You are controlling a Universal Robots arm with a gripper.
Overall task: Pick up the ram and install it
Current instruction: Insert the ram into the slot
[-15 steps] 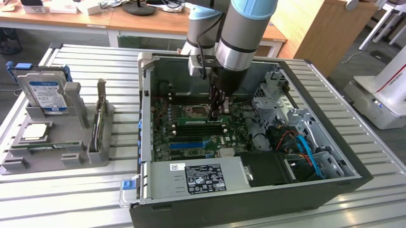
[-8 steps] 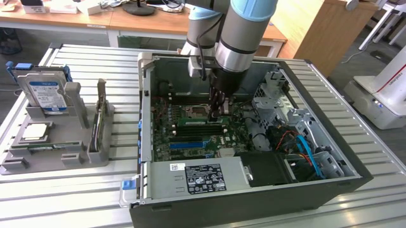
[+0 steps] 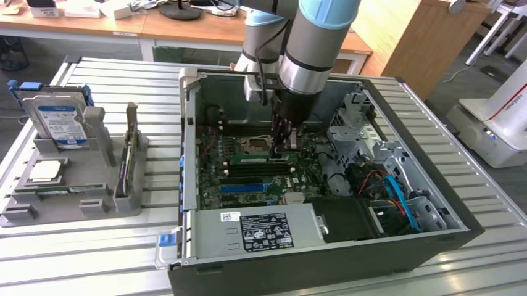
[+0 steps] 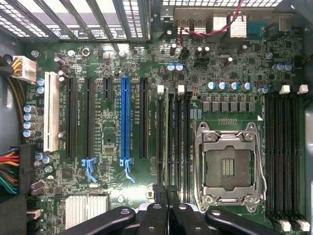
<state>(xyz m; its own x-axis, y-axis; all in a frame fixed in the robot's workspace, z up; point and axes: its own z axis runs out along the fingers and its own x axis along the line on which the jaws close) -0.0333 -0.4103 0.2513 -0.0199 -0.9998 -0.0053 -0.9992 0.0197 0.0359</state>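
Note:
The ram (image 3: 259, 158) is a slim green strip standing on edge in one of the memory slots beside the empty processor socket (image 3: 257, 145), inside the open computer case (image 3: 329, 265). In the wrist view the ram's top edge (image 4: 169, 137) runs along the slot, next to the socket (image 4: 230, 166). My gripper (image 3: 282, 150) reaches down into the case. Its black fingers are shut together, with the gripper's tips (image 4: 167, 193) right over one end of the ram. Whether they touch it I cannot tell.
A grey fixture (image 3: 74, 209) at the exterior view's left holds a hard drive (image 3: 59, 120), a square silver chip (image 3: 47, 171) and a dark slim board on edge (image 3: 128, 157). The power supply (image 3: 255, 229), drive cage (image 3: 362, 123) and cables (image 3: 395, 191) crowd the case.

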